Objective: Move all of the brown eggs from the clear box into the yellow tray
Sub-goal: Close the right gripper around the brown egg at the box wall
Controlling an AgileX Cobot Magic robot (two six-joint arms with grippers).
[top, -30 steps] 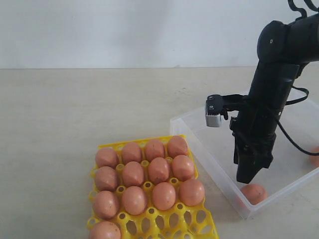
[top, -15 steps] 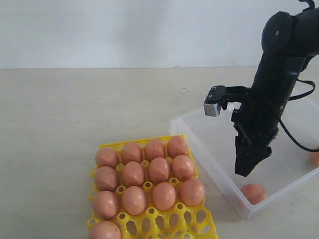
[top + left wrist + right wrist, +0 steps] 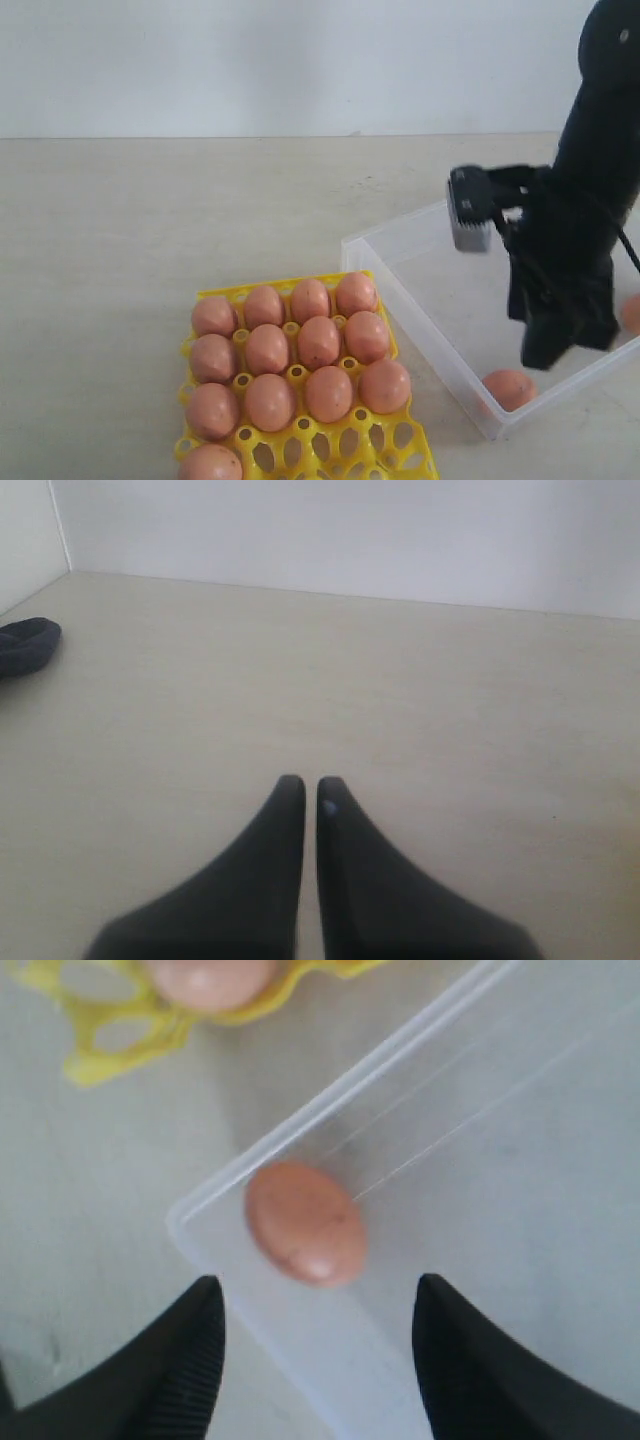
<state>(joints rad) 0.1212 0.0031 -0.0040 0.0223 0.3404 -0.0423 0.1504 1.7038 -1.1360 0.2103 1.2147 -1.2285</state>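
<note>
Though matte, oval brown egg (image 3: 305, 1222) in translucent clear box (image 3: 335, 1092)

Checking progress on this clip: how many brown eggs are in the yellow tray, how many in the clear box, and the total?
Brown oval eggs in yellow plastic lattice tray: 13
Brown oval eggs in clear plastic box: 2 (one at picture edge)
Total eggs: 15

No readable text, label, brand, number or sign in any view; brown eggs (image 3: 318, 342), yellow tray (image 3: 296, 373), clear box (image 3: 420, 335), grey module (image 3: 470, 233) on arm all plain, unmarked
</note>
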